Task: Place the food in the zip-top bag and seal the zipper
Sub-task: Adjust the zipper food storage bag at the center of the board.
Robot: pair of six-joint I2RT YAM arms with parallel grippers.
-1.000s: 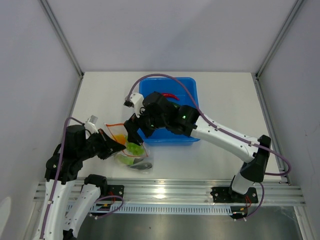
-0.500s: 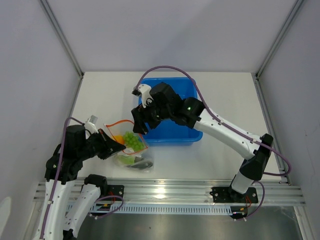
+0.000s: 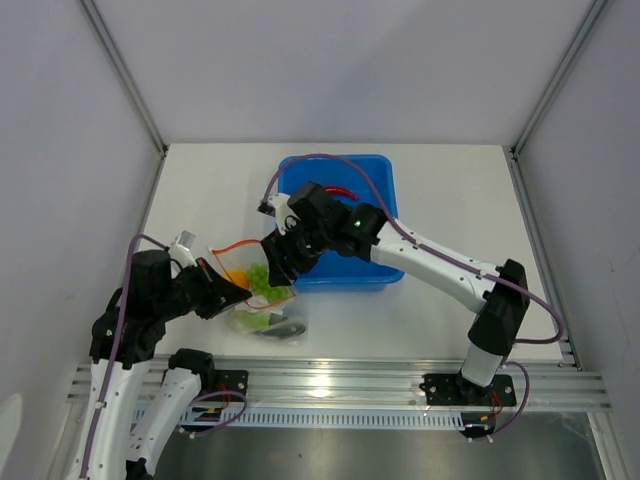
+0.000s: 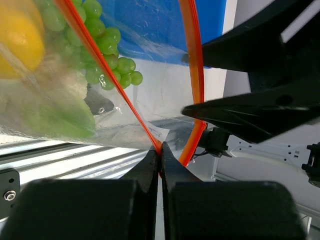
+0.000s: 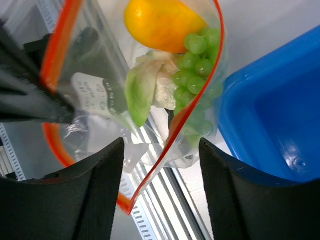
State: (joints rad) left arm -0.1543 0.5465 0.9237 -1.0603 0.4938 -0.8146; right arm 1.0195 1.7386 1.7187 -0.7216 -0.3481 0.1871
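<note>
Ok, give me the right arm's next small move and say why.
Probably close the right gripper on the zip-top bag's orange zipper edge. It is open and empty above the bag's mouth, the green grapes lie inside, and the left gripper pinches the zipper.

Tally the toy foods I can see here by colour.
Yellow-orange piece: 1
Green grape bunch: 1
White-green leafy piece: 1
Grey fish: 1
Red chili: 1
Total: 5, four in the zip-top bag, the chili in the blue bin
</note>
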